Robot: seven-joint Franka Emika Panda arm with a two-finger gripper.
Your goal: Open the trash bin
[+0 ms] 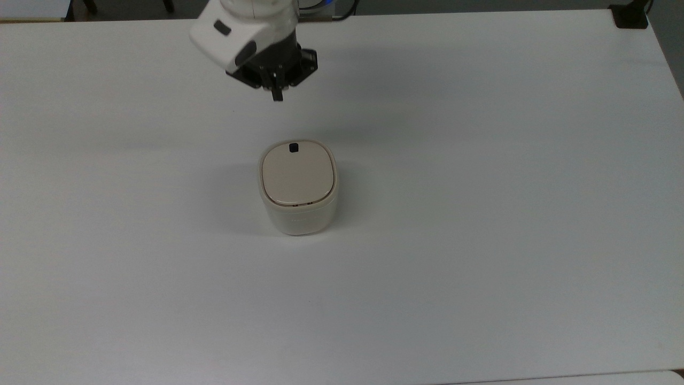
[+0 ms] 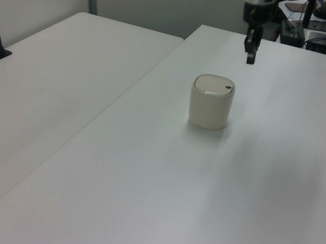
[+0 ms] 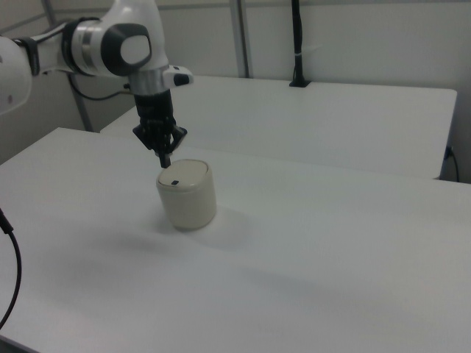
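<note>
A: On the white table (image 1: pixel 481 160), top view: trash bin (image 1: pixel 297 187) sits mid-table, lid (image 1: pixel 297 174) flat and closed, black button (image 1: pixel 293 147) at the lid's far edge. Gripper (image 1: pixel 277 96) hangs beyond that edge, not touching, fingers pinched together.

B: Step advice?

A: Likely a button press. Bring the closed tip straight over the button, push down vertically, avoid the lid's rim so the bin doesn't slide.

B: Left view?

A: Bin (image 2: pixel 211 102) centre, gripper (image 2: pixel 250 56) above and behind it, pointing straight down, well clear of the lid.

B: Right view?

A: Arm reaches in from the right view's left, wrist vertical, gripper (image 3: pixel 164 161) just above the bin's (image 3: pixel 188 195) near-left lid edge, fingers together, holding nothing.
</note>
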